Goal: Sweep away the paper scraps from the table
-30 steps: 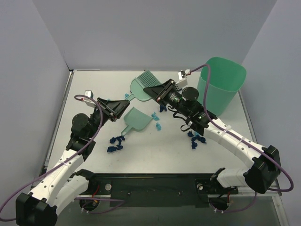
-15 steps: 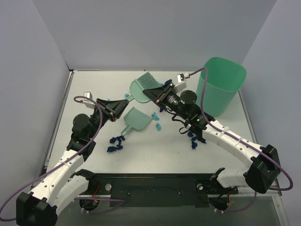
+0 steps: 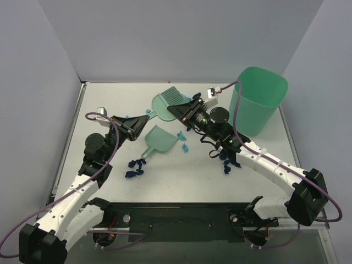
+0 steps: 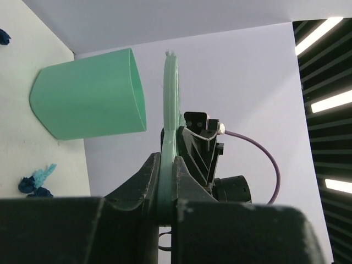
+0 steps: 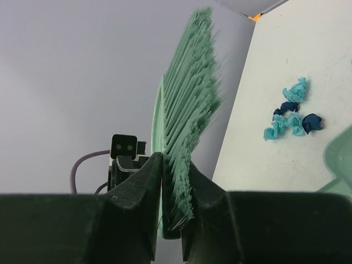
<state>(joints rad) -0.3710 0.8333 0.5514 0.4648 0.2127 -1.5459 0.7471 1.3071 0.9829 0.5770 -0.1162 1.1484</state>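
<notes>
The left hand (image 3: 144, 118) is pinched shut on the handle of the green brush (image 3: 166, 99). The right hand (image 3: 177, 108) is clamped on its bristle end. The paper scraps (image 3: 135, 166) lie in loose clusters on the tabletop (image 3: 181, 179): left of, beside and right of a dustpan (image 3: 159, 138). A green bin (image 3: 258, 104) stands far right.

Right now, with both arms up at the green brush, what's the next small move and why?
Probably open the right gripper and back it off. Its fingers pinch the brush by the bristles, while the left gripper seems shut on the handle end, a better hold for sweeping. The paper scraps lie scattered on the table around the dustpan.
</notes>
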